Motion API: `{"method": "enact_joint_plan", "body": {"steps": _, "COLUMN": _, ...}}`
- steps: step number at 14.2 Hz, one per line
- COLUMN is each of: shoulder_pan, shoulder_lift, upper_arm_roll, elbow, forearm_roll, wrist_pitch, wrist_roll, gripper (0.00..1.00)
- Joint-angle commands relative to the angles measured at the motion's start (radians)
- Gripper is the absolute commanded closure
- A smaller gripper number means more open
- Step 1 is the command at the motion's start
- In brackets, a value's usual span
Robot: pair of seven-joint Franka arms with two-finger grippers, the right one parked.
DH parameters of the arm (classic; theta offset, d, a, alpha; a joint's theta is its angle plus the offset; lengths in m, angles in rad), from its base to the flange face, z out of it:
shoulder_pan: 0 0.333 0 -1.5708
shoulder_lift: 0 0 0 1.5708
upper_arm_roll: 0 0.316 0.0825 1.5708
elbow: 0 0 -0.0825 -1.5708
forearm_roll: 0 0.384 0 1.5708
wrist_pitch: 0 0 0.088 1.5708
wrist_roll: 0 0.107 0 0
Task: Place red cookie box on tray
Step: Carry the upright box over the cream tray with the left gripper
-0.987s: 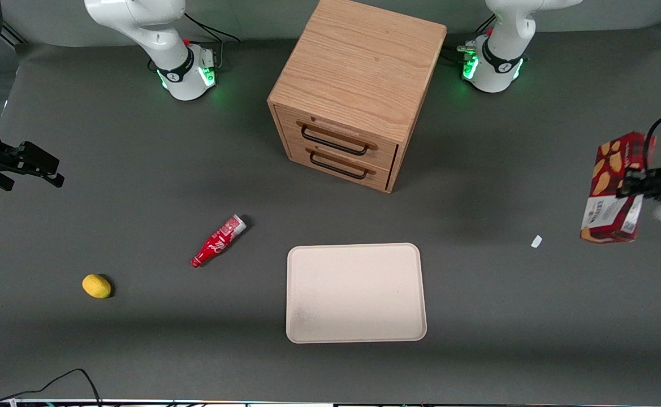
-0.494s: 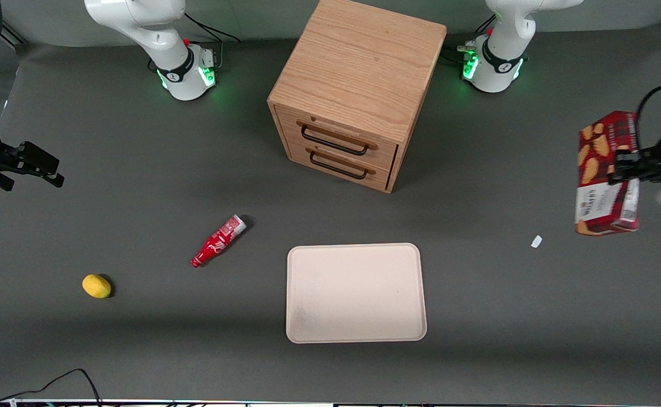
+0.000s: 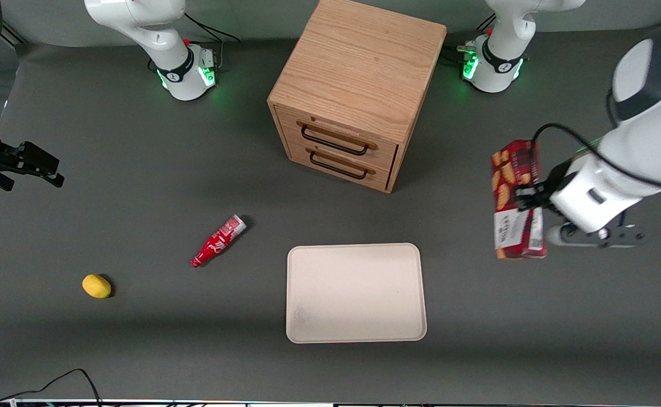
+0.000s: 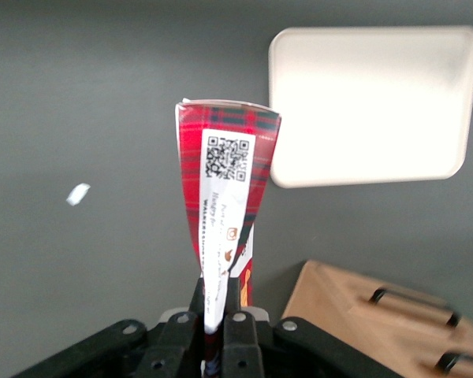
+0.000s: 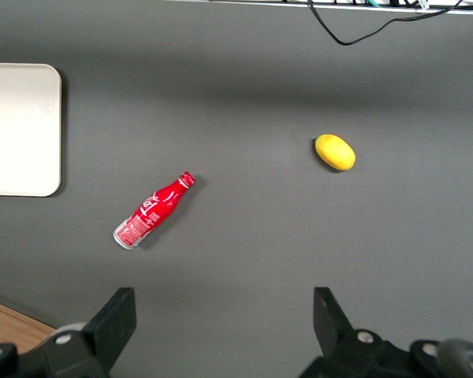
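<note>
Box held aloft, tray well off toward the parked arm's end.
The gripper (image 3: 525, 198) has its fingers (image 4: 235, 331) clamped on the red cookie box (image 3: 515, 199), which hangs lengthwise over the desk (image 3: 138, 339), the tray (image 3: 355, 292) nearer the camera.

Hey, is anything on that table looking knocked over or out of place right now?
The small red soda bottle lies on its side. A white scrap sits loose on the table. The gripper holds the red cookie box aloft, not over the tray.
</note>
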Motion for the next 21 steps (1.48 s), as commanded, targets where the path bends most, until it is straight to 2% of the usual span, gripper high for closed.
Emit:
{"method": "enact_joint_plan", "body": {"steps": 1, "shoulder_pan": -0.097, "shoulder_lift": 0.155, "upper_arm_roll": 0.012, "elbow": 0.133, "forearm_roll": 0.010, "wrist_pitch": 0.096, "wrist_roll": -0.139, "gripper": 1.00}}
{"method": "enact_joint_plan", "body": {"steps": 4, "shoulder_pan": -0.169, "shoulder_lift": 0.271, "upper_arm_roll": 0.015, "elbow": 0.136, "forearm_roll": 0.057, "wrist_pitch": 0.278, "wrist_roll": -0.222, "gripper": 1.00}}
{"method": "enact_joint_plan", "body": {"steps": 7, "shoulder_pan": -0.189, "shoulder_lift": 0.353, "upper_arm_roll": 0.035, "elbow": 0.136, "forearm_roll": 0.064, "wrist_pitch": 0.409, "wrist_roll": -0.216, "gripper": 1.00}}
{"method": "enact_joint_plan", "body": {"steps": 12, "shoulder_pan": -0.226, "shoulder_lift": 0.422, "upper_arm_roll": 0.038, "elbow": 0.136, "forearm_roll": 0.099, "wrist_pitch": 0.489, "wrist_roll": -0.180, "gripper": 1.00}}
{"method": "enact_joint_plan", "body": {"steps": 17, "shoulder_pan": -0.249, "shoulder_lift": 0.493, "upper_arm_roll": 0.041, "elbow": 0.134, "forearm_roll": 0.192, "wrist_pitch": 0.568, "wrist_roll": -0.169, "gripper": 1.00}}
{"method": "enact_joint_plan", "body": {"steps": 21, "shoulder_pan": -0.270, "shoulder_lift": 0.533, "upper_arm_roll": 0.084, "elbow": 0.136, "forearm_roll": 0.194, "wrist_pitch": 0.625, "wrist_roll": -0.170, "gripper": 1.00}}
